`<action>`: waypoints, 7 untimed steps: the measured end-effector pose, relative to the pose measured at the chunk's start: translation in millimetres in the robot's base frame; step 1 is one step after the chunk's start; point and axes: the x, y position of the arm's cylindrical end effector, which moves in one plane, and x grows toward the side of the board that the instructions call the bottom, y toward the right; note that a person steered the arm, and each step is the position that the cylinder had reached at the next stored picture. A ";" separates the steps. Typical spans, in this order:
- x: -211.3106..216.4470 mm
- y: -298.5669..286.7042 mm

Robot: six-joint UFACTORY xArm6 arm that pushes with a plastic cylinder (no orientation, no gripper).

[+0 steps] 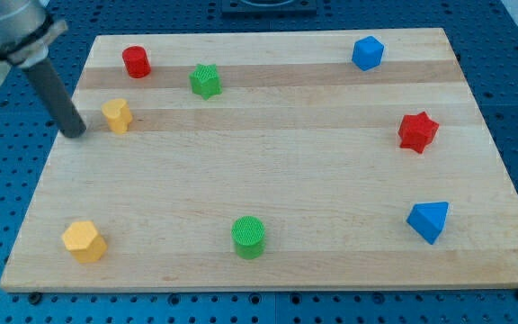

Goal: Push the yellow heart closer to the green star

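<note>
The yellow heart [117, 115] lies on the wooden board near the view's left edge, in the upper half. The green star [205, 81] lies up and to the right of it, about a hundred pixels away. My tip [75, 134] rests on the board just left of the yellow heart and slightly below it, a small gap apart. The dark rod slants up to the view's top left corner.
A red cylinder [137, 61] sits above the yellow heart, left of the green star. A yellow hexagon [84, 241], a green cylinder [248, 237] and a blue triangle [429, 220] lie along the bottom. A red star [417, 131] and a blue block [367, 53] lie at the right.
</note>
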 end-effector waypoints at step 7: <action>-17.2 170.6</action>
